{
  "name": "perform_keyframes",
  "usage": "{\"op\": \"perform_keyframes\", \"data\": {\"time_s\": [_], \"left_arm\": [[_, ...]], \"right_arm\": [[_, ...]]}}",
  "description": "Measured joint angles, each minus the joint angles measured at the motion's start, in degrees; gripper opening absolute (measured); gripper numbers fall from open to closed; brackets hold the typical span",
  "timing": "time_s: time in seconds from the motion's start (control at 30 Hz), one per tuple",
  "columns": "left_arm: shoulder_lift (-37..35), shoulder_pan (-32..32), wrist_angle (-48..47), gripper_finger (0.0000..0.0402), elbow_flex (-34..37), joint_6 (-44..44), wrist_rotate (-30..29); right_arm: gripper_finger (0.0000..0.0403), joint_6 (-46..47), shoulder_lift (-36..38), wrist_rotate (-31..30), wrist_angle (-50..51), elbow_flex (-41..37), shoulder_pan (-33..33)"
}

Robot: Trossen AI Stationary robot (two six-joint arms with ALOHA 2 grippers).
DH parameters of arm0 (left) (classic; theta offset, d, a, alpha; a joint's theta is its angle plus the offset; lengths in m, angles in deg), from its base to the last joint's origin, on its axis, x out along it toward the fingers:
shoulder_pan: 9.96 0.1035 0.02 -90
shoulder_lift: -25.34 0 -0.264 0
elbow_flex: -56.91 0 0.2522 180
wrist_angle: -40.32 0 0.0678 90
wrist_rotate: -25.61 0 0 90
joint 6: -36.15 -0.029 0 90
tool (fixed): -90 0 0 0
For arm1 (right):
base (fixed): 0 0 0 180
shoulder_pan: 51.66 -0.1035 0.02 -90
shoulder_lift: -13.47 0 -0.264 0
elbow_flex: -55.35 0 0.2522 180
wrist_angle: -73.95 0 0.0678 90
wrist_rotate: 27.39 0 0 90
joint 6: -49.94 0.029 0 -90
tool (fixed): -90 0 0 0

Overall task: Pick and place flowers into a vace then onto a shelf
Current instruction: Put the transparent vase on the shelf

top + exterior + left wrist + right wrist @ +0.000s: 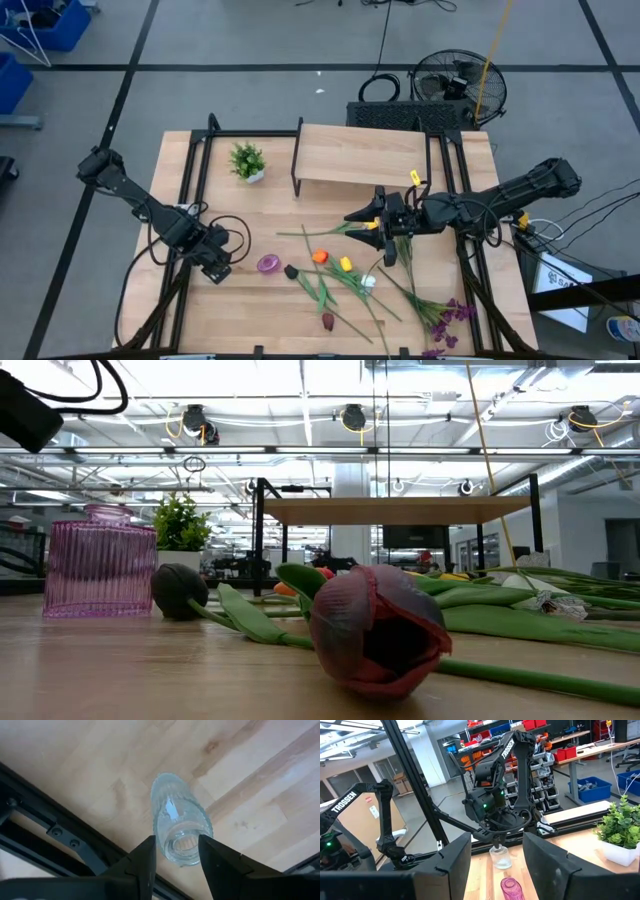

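Note:
My left gripper [216, 264] is over the table's left part, part open above a clear ribbed glass vase [177, 820], which also shows in the right wrist view [500, 858]. A purple ribbed vase [268, 264] stands on the table just right of it. Loose flowers [340, 275] lie on the table's near middle: orange, yellow, white and dark heads, and a dark red tulip [380, 630]. Purple sprays [450, 315] lie at the near right. My right gripper [355, 220] is open and empty above the flower stems, in front of the shelf [365, 155]. My left gripper is at the clear vase's mouth end [161, 847], not yet pinching it, one finger on each side. The fingers [145, 862] come from above, pointing down. The vase's body extends below the fingers toward the table. Whether its base rests on the table, I cannot tell.
A small potted plant [246, 160] stands at the far left beside the shelf. Black frame rails [195, 170] run along the table's left and right sides. A fan [458, 85] and cables lie on the floor beyond the far edge.

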Motion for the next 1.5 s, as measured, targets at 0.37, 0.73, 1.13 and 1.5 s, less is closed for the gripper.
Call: {"op": "perform_keyframes", "data": {"time_s": [0.37, 0.73, 1.13, 1.5], "left_arm": [[0.02, -0.4, -0.2, 0.0147, 0.04, -0.59, 2.49], [0.02, -0.43, -1.79, 0.0147, 0.04, -0.59, 3.16], [0.02, -0.45, -0.33, 0.0147, 2.32, -0.59, 3.02], [0.02, -0.4, 0.27, 0.0071, 3.31, -1.47, 3.81]], "right_arm": [[0.0171, -0.9, 0.0, 0.0, 0.01, 0.0, 0.04], [0.0171, -1.31, 0.0, 0.0, 0.01, 0.0, 0.04], [0.0171, -1.31, 0.0, 0.0, 0.02, 0.0, 0.04], [0.0171, -2.82, 0.0, -0.07, 0.0, 0.0, 0.07]]}}
